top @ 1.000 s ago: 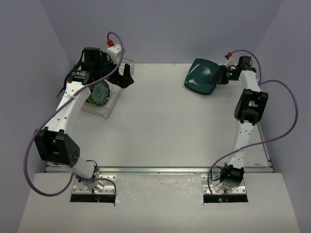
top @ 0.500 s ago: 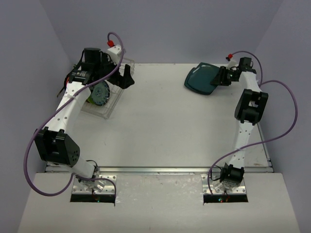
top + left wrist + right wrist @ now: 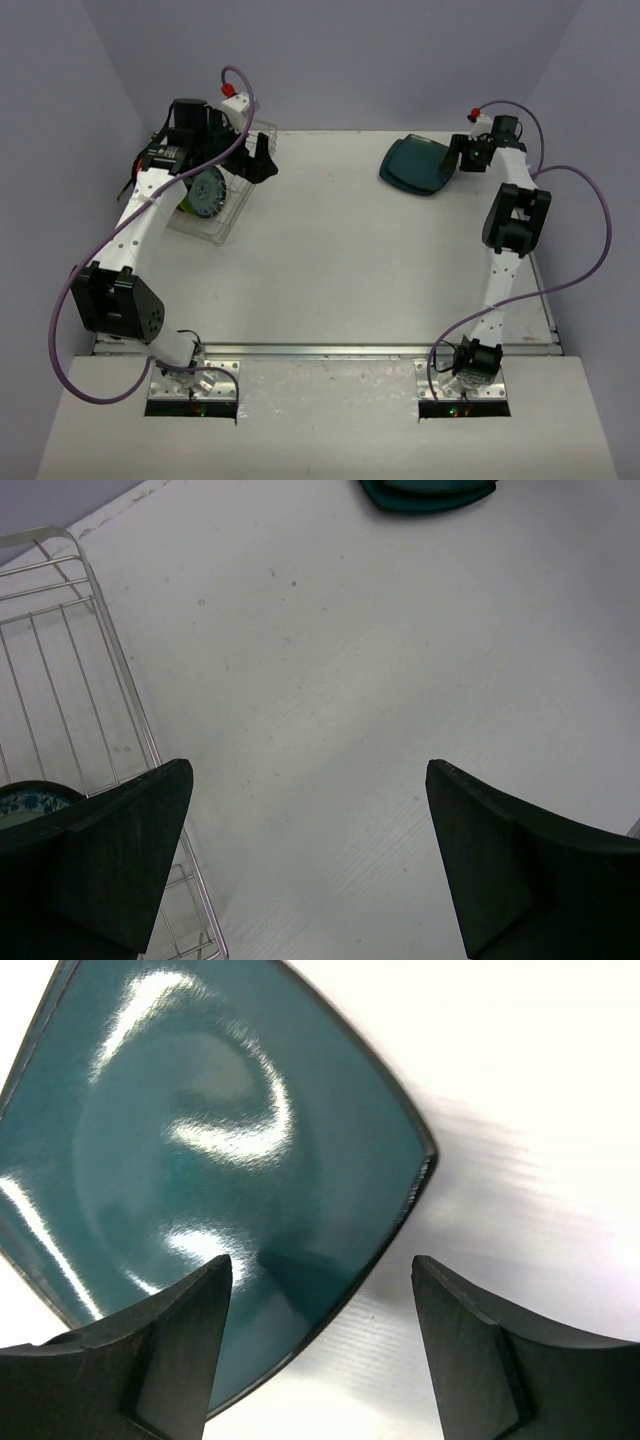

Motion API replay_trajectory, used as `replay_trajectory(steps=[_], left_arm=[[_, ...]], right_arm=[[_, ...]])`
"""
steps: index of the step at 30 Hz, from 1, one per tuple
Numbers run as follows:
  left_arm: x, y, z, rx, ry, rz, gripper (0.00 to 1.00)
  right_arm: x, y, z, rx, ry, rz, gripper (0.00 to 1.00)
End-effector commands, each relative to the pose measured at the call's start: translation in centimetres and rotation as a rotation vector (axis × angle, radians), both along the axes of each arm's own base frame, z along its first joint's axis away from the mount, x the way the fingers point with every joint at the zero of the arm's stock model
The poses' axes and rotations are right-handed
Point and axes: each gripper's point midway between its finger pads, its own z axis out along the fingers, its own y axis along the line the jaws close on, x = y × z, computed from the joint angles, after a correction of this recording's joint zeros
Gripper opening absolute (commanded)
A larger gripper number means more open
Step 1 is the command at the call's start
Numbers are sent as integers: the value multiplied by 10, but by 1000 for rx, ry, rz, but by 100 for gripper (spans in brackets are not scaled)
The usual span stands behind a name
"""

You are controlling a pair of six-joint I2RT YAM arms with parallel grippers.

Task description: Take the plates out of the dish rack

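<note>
Two dark teal rounded-square plates lie overlapped, one on top of the other, on the table at the far right. My right gripper [image 3: 459, 154] [image 3: 320, 1330] hovers just off the upper one's right edge, open and gripping nothing; one fingertip is over the plate's rim, the other over bare table. The dish rack [image 3: 222, 228] [image 3: 96, 670] stands at the far left with a patterned teal plate [image 3: 208, 192] [image 3: 24, 802] and a lime green plate [image 3: 185, 203] upright in it. My left gripper [image 3: 262, 160] [image 3: 310, 855] is wide open above the rack's right edge, empty.
The left arm reaches over the rack and hides most of it in the top view. Purple walls close in the table on the left, back and right. White tabletop [image 3: 340, 250] stretches between the rack and the dark teal plates.
My right gripper has opened and let go of the upper dark teal plate, which dropped from a tilt to lying on the other one. The gripper drew back slightly to the right. The left arm stayed still.
</note>
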Motion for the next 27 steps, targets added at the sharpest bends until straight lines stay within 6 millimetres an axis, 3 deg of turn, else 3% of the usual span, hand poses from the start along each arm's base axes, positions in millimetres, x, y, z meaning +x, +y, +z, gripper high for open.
replay_trajectory(steps=[1, 7, 17, 22, 27], left_arm=[[-1, -5, 5, -18, -21, -27, 100], [-1, -3, 5, -12, -20, -16, 100], [-2, -1, 3, -10, -13, -4, 100], [0, 4, 3, -8, -15, 26, 100], [12, 26, 11, -12, -36, 150, 100]], right_arm=[[18, -6, 15, -110, -81, -4, 74], [22, 8, 12, -109, -94, 37, 76], [25, 52, 11, -103, -98, 115, 78], [28, 47, 21, -155, -108, 85, 84], [21, 34, 48, -223, -121, 48, 96]])
